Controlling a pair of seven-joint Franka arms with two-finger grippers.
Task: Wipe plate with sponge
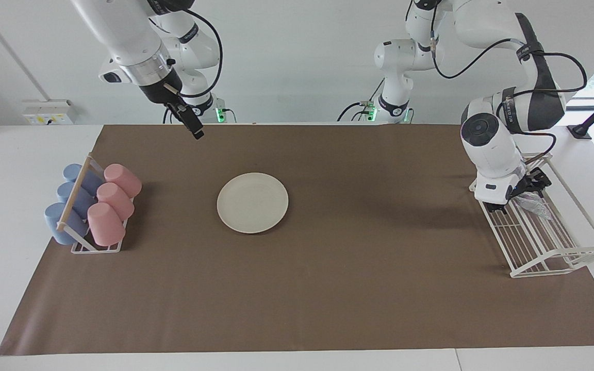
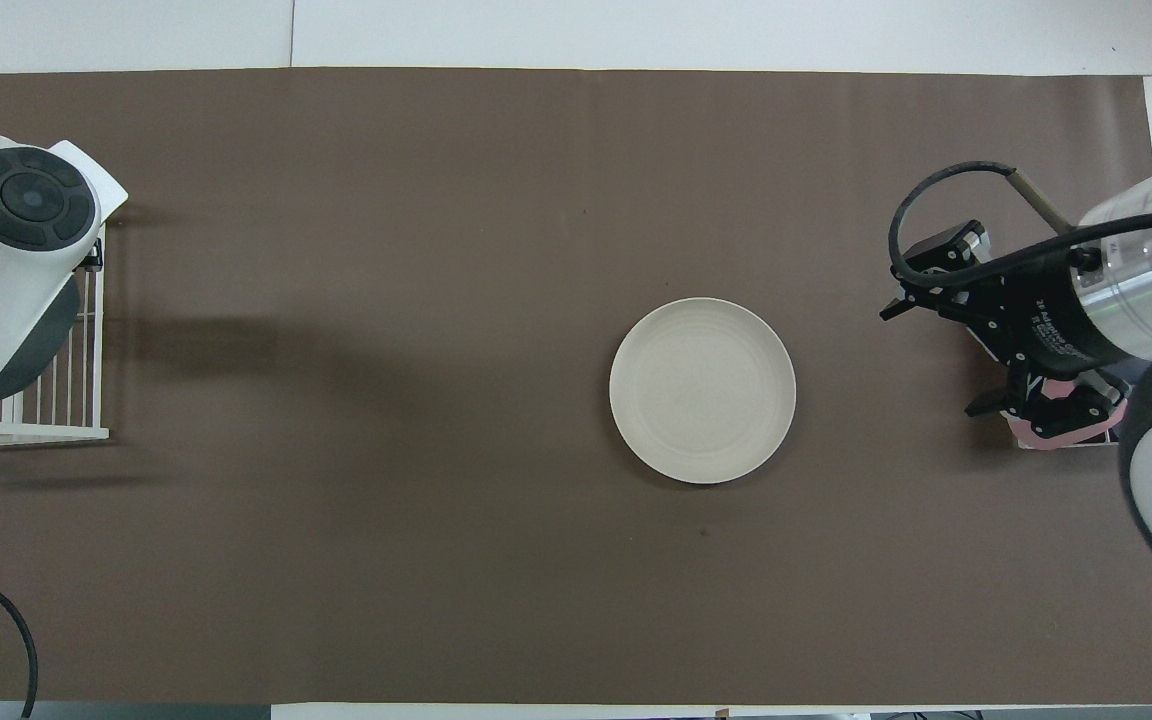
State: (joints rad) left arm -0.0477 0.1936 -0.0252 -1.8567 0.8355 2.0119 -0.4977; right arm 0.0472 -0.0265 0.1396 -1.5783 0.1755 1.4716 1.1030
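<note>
The cream-white plate (image 1: 252, 202) lies flat on the brown mat, about mid-table toward the right arm's end; it also shows in the overhead view (image 2: 702, 390). The sponge (image 1: 535, 207), a translucent silvery wad, lies in the white wire rack (image 1: 560, 257) at the left arm's end. My left gripper (image 1: 526, 193) is down in that rack right at the sponge; I cannot tell whether it touches it. In the overhead view the left arm's wrist hides the sponge. My right gripper (image 1: 196, 131) hangs high in the air, open and empty, over the mat beside the cup rack (image 2: 931, 362).
A white rack (image 1: 96, 248) with pink cups (image 1: 114, 198) and blue cups (image 1: 70, 206) lying in it stands at the right arm's end of the table. The brown mat (image 1: 328, 288) covers most of the table. The wire rack also shows under the left arm (image 2: 36, 400).
</note>
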